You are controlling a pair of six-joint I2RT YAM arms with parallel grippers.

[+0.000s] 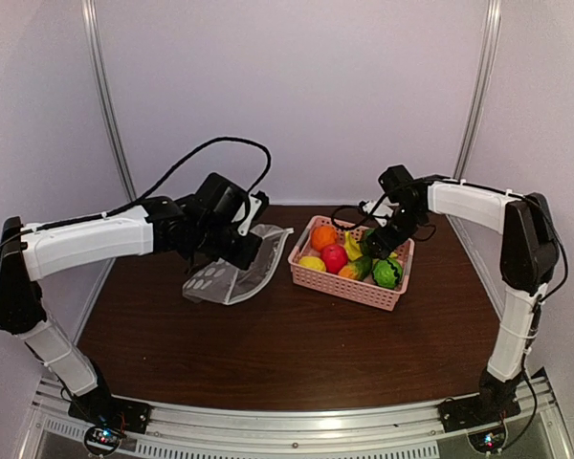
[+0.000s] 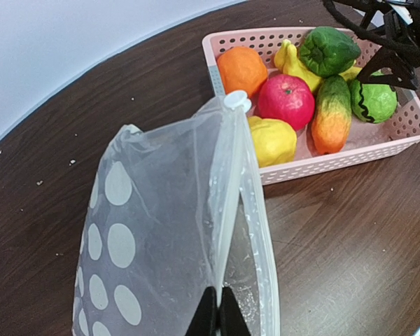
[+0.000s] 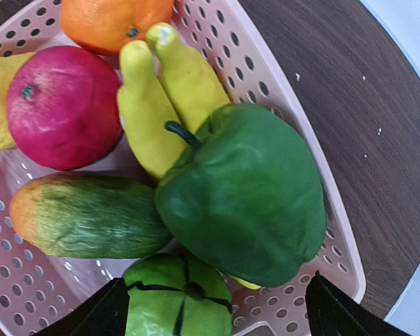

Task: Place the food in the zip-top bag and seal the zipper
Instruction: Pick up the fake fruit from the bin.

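The zip-top bag (image 2: pixel 161 231), clear with white dots, hangs lifted off the table (image 1: pixel 231 273). My left gripper (image 2: pixel 218 316) is shut on one lip of its mouth, on the zipper (image 2: pixel 227 189). The white slider tab (image 2: pixel 236 100) sits at the far end, and the mouth gapes slightly. The food lies in a pink basket (image 1: pixel 364 289): an orange (image 3: pixel 112 21), a red apple (image 3: pixel 63 105), a lemon (image 2: pixel 271 140), bananas (image 3: pixel 161 91), a green pepper (image 3: pixel 245 196), a long green-orange vegetable (image 3: pixel 91 217) and a light green round vegetable (image 3: pixel 178 297). My right gripper (image 3: pixel 217 311) hangs open over the pepper and the round vegetable, holding nothing.
The basket stands right of the bag on the dark wooden table (image 1: pixel 268 354). White walls close in the back and both sides. A black cable (image 1: pixel 349 215) on my right arm loops over the basket.
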